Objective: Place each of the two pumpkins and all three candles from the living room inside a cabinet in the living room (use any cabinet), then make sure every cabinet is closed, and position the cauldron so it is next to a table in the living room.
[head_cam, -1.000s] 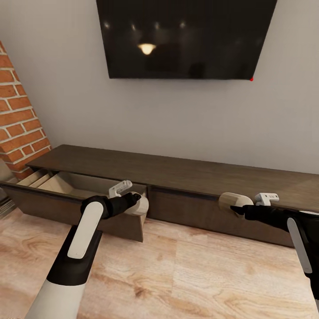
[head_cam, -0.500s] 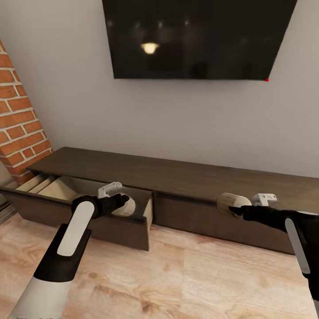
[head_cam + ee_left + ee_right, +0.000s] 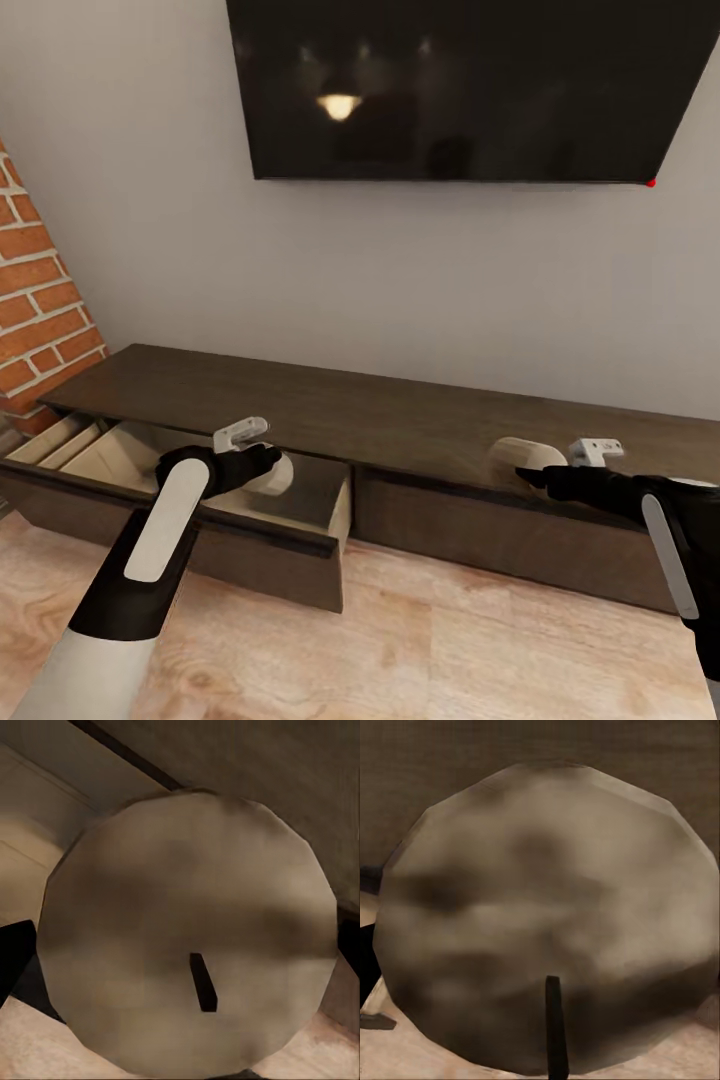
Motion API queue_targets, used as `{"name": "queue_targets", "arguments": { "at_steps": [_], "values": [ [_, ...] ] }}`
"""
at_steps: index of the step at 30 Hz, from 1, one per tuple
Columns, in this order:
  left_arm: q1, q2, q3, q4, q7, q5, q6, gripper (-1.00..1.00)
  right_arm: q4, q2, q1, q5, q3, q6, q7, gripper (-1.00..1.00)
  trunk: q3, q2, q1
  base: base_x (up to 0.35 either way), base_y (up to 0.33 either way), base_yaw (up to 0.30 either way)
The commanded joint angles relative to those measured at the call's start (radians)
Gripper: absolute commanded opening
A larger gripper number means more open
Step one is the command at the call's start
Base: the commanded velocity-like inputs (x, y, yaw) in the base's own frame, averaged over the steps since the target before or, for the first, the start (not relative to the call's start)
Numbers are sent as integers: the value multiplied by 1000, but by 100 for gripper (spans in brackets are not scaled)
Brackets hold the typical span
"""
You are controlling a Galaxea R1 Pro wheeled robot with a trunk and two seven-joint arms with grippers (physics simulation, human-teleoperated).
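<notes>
The long dark-brown cabinet (image 3: pixel 400 415) runs along the wall, its left drawer (image 3: pixel 250 540) pulled out and showing a pale interior. My left gripper (image 3: pixel 268 468) is shut on a cream candle (image 3: pixel 275 475) held over that open drawer; the left wrist view has the candle's face (image 3: pixel 187 937) close up with a short dark wick. My right gripper (image 3: pixel 525 472) is shut on a second cream candle (image 3: pixel 525 455), held in front of the cabinet's top at the right. That second candle (image 3: pixel 547 915) looms large in the right wrist view.
A large black TV (image 3: pixel 450 90) hangs on the grey wall above the cabinet. A brick column (image 3: pixel 35 320) stands at the left end. Light wood floor (image 3: pixel 420 650) lies between me and the cabinet. A second open compartment (image 3: pixel 55 440) shows at the far left.
The view has closed in on the cabinet. My left gripper has carried its candle from the drawer's front corner to above the open drawer. The right gripper holds its candle much as before.
</notes>
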Motion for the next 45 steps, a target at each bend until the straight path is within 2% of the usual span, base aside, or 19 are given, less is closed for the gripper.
{"name": "queue_targets", "arguments": {
  "at_steps": [1, 8, 10, 13, 17, 22, 25, 30, 45],
  "values": [
    [12, 4, 0, 1, 16, 7, -6, -100, 0, 0, 0, -6, -1, 1, 0, -100, 0, 0, 0, 286, 203, 0],
    [41, 12, 0, 8, 29, 8, -10, -100, 0, -2, 0, -6, -12, 1, 6, -100, 0, 0, 0, 279, 227, 0],
    [48, 26, 0, 10, 29, 10, -11, -100, 0, -4, 0, -6, -13, 1, 56, -100, 0, 0, 0, 277, 231, 0],
    [53, 38, 1, 24, 28, 12, -13, -100, 1, -7, 0, -5, -15, 1, 189, -100, 0, 0, 0, 234, 194, 0],
    [54, 41, 1, 38, 28, 12, -13, -100, 1, -6, 0, -4, -13, -16, 236, -100, 0, 0, 0, 86, 70, 0],
    [47, 44, 2, 122, 20, 13, -18, -100, 0, -3, 0, -4, -11, -21, 250, -100, 0, 0, 0, 20, 16, 0],
    [41, 67, 2, 209, -12, 15, -33, -100, 0, -3, 0, -4, -10, -23, 252, -100, 0, 0, 0, 4, 3, 0],
    [41, 91, 2, 234, -36, 14, -49, -100, 1, -4, 0, -4, -11, -23, 253, -100, 0, 0, 0, 1, 0, 0],
    [42, 95, 1, 270, -46, 13, -57, -100, 1, -8, 0, -4, -12, -25, 256, -100, 0, 0, 0, 27, 82, 0]
  ]
}}
